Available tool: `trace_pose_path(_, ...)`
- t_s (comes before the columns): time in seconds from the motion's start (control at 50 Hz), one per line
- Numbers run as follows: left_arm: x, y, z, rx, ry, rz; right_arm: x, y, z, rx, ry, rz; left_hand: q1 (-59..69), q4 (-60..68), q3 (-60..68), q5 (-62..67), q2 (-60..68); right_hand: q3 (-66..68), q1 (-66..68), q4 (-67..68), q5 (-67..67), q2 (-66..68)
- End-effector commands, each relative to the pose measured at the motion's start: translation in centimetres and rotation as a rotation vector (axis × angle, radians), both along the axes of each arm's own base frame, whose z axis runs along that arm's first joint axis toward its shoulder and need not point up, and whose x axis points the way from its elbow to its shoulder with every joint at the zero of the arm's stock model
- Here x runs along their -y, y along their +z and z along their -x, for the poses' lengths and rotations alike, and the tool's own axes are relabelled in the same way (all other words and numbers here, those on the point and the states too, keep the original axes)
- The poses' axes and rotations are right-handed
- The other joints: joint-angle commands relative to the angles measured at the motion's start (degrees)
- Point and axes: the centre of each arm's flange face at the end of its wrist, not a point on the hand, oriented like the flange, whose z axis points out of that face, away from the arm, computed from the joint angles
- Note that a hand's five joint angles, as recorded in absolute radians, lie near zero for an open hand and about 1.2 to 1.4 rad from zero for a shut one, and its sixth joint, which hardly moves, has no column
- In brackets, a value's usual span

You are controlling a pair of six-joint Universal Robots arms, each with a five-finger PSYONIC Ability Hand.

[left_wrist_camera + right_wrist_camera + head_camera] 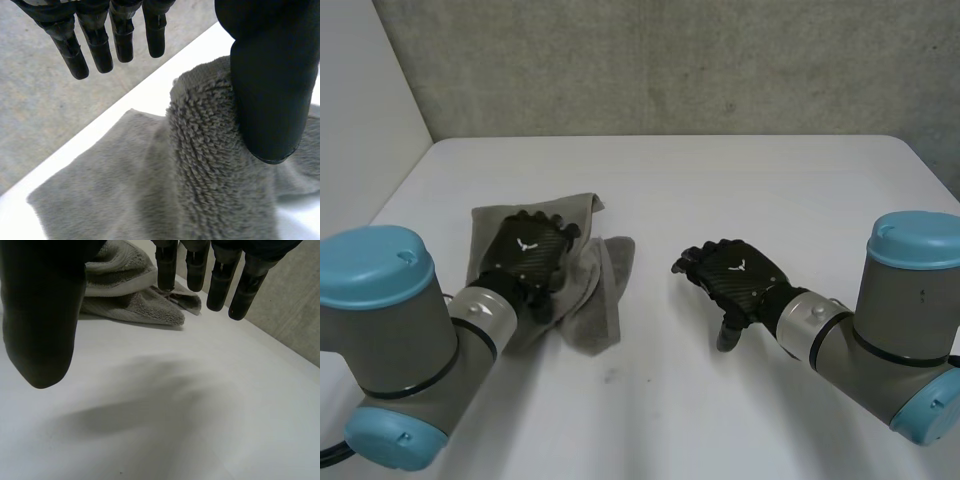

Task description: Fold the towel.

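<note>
The left hand is moving above the middle of the grey terry-cloth towel. Its fingers are straight and clear of the cloth and its thumb is over a raised ridge of pile, so nothing is pinched. The right hand hovers over the bare white bench near the towel's edge, fingers relaxed, apart from the thumb, and empty. The towel lies rumpled on the bench's left part, one flap doubled over and its edges out of line. By my reading the fold is barely begun. The cloth likely wants flattening first, then each hand needs to pinch a corner so one half can be carried over the other.
</note>
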Motion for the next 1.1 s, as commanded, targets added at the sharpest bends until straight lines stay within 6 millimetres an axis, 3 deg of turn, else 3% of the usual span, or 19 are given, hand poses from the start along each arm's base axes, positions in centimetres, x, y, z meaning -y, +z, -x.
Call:
trace_pose_path(0.02,2.1,1.0,-1.8,0.008,0.074,0.030,0.0,0.1,0.0,0.001,0.002,0.004,2.91,2.85,2.82,2.66,2.79,-4.46,-4.31,-4.70,-4.65,-4.81)
trace_pose_path(0.1,3.0,1.3,-2.9,0.009,0.083,0.002,-0.1,-0.1,-0.1,-0.001,0.003,0.000,3.91,3.85,3.83,3.66,3.79,-4.46,-4.31,-4.70,-4.65,-4.81)
trace_pose_path(0.4,2.3,-0.5,-2.2,-0.019,-0.136,-0.193,-0.1,-0.4,-0.1,-0.012,0.007,-0.001,21.07,21.02,20.99,20.83,20.96,-4.46,-4.31,-4.70,-4.65,-4.81)
trace_pose_path(0.5,2.6,-1.0,-2.1,-0.023,-0.151,-0.216,-0.1,-0.5,-0.1,-0.013,0.007,-0.003,37.22,37.17,37.14,36.98,37.11,-4.46,-4.31,-4.70,-4.65,-4.81)
trace_pose_path(0.6,2.8,-1.3,-2.1,-0.013,-0.141,-0.227,-0.1,-0.4,-0.1,-0.014,0.006,0.001,63.73,63.68,63.65,63.49,63.62,-4.46,-4.31,-4.70,-4.65,-4.81)
trace_pose_path(0.72,2.9,-0.5,-1.9,-0.017,-0.127,-0.200,0.3,0.2,-0.1,-0.007,-0.004,0.023,63.78,63.72,63.69,63.53,63.66,-4.46,-4.31,-4.70,-4.65,-4.81)
trace_pose_path(0.82,2.2,2.1,0.4,-0.090,-0.158,-0.156,1.2,2.4,0.0,0.017,-0.042,0.078,63.78,63.72,63.69,63.53,63.66,-4.46,-4.31,-4.70,-4.65,-4.81)
trace_pose_path(0.86,1.4,4.6,2.6,-0.193,-0.175,-0.148,2.8,4.3,1.4,0.029,-0.131,0.135,63.78,63.72,63.69,63.53,63.66,-4.46,-4.31,-4.70,-4.65,-4.81)
trace_pose_path(0.88,1.4,4.6,2.6,-0.194,-0.175,-0.148,2.8,4.3,1.4,0.029,-0.132,0.136,63.78,63.72,63.69,63.53,63.66,-4.46,-4.31,-4.70,-4.65,-4.81)
trace_pose_path(0.92,0.4,6.6,4.7,-0.274,-0.194,-0.148,4.6,6.1,3.3,0.043,-0.246,0.180,63.78,63.72,63.69,63.53,63.66,-4.46,-4.31,-4.70,-4.65,-4.81)
trace_pose_path(0.94,0.4,6.6,4.7,-0.275,-0.194,-0.148,4.6,6.1,3.3,0.044,-0.246,0.180,63.78,63.72,63.69,63.53,63.66,-4.46,-4.31,-4.70,-4.65,-4.81)
trace_pose_path(0.98,-1.6,6.9,7.4,-0.297,-0.243,-0.175,5.9,7.4,4.4,0.080,-0.313,0.200,63.78,63.72,63.69,63.53,63.66,-4.46,-4.31,-4.70,-4.65,-4.81)
trace_pose_path(1.04,-3.1,6.7,8.9,-0.286,-0.276,-0.195,6.6,7.9,5.0,0.098,-0.340,0.204,63.78,63.72,63.69,63.53,63.66,-4.46,-4.31,-4.70,-4.65,-4.81)
trace_pose_path(1.08,-6.0,5.5,11.1,-0.249,-0.322,-0.239,8.0,8.8,6.4,0.125,-0.394,0.207,63.78,63.72,63.69,63.53,63.66,-4.46,-4.31,-4.70,-4.65,-4.81)
trace_pose_path(1.1,-6.0,5.5,11.2,-0.249,-0.322,-0.239,8.0,8.8,6.4,0.126,-0.394,0.207,63.78,63.72,63.69,63.53,63.66,-4.46,-4.31,-4.70,-4.65,-4.81)
